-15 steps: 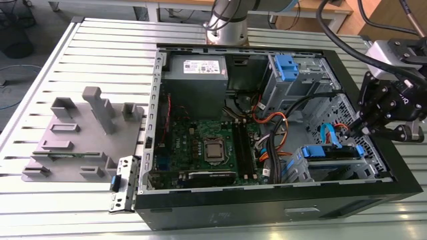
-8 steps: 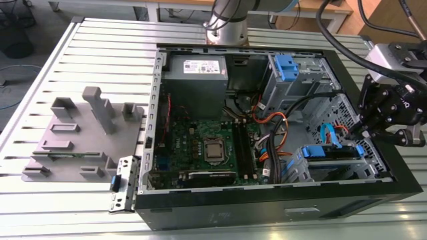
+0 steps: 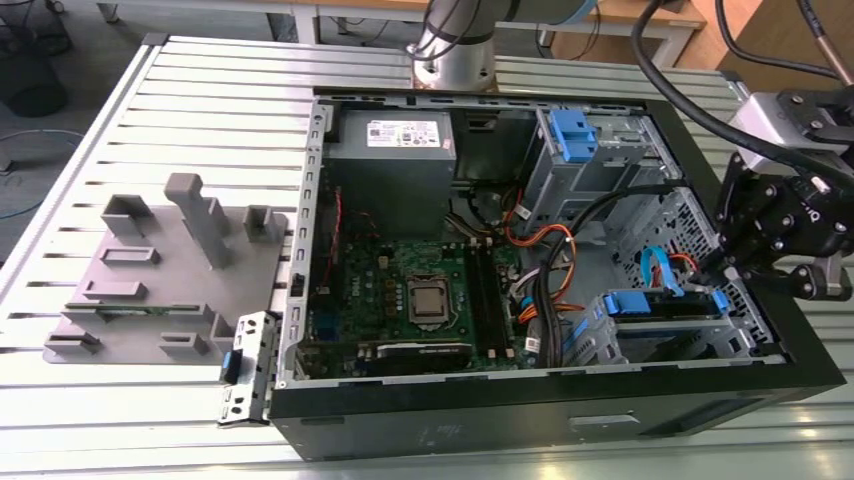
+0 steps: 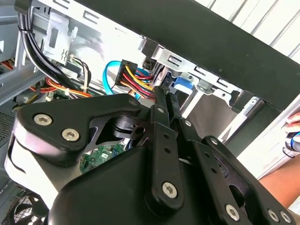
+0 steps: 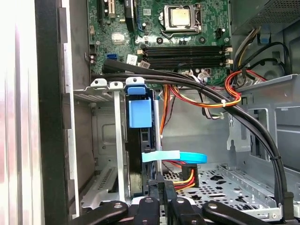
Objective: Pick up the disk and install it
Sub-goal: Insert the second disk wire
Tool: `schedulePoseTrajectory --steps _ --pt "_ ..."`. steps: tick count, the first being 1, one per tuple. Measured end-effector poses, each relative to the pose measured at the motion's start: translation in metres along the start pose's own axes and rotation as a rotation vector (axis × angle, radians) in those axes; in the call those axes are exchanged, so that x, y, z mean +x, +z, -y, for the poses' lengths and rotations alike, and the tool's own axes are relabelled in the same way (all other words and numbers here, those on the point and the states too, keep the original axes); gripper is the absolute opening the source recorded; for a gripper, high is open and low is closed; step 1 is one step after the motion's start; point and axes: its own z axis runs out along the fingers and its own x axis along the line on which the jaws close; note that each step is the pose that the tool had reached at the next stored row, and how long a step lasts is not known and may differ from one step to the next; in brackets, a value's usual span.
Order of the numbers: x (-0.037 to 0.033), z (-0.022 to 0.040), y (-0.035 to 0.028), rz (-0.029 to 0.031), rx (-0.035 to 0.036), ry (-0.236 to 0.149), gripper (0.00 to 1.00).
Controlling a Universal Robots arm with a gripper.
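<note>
1. The gripper (image 5: pixel 165 180) has its fingers (image 4: pixel 161 110) drawn together, slim black bars lying side by side. I see nothing clamped between them.
2. The disk (image 5: pixel 140 150) stands on edge in the metal drive bay (image 5: pixel 105 140), just ahead of the fingertips. Its blue plastic carrier tab (image 5: pixel 139 112) is at the end farthest from them. Seated like this, it looks slid into its slot and not carried. The closed fingers would suit pushing on its near end, though I cannot tell if they touch it.
3. A flat light-blue data cable (image 5: pixel 180 157) and a bundle of red, yellow and black power wires (image 5: pixel 185 176) end right beside the fingertips, at the disk's connector end.
4. The bay is thin stamped grey sheet metal with punched holes, rigid and sharp-edged. The carrier is smooth moulded plastic.
5. The open computer case (image 3: pixel 534 420) lies flat on the slatted aluminium worktop (image 3: pixel 200 110), which leaves the bay reachable from above. Beyond the disk from the fingers lies the green motherboard (image 5: pixel 187 28).
</note>
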Motion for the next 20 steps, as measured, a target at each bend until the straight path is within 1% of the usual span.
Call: schedulePoseTrajectory --steps 4,8,12,14,20 --pt "0.0029 0.0 -0.0001 0.0 0.0 0.0 0.16" --pt "0.0032 -0.0008 -0.0001 0.0001 0.0005 0.0 0.16" --pt "0.0048 -0.0029 0.0008 0.0004 0.0061 -0.004 0.16" --pt "0.0058 -0.0029 0.0013 0.0001 0.0073 -0.005 0.16" --pt "0.0125 -0.0029 0.002 0.0002 0.0078 -0.007 0.16"
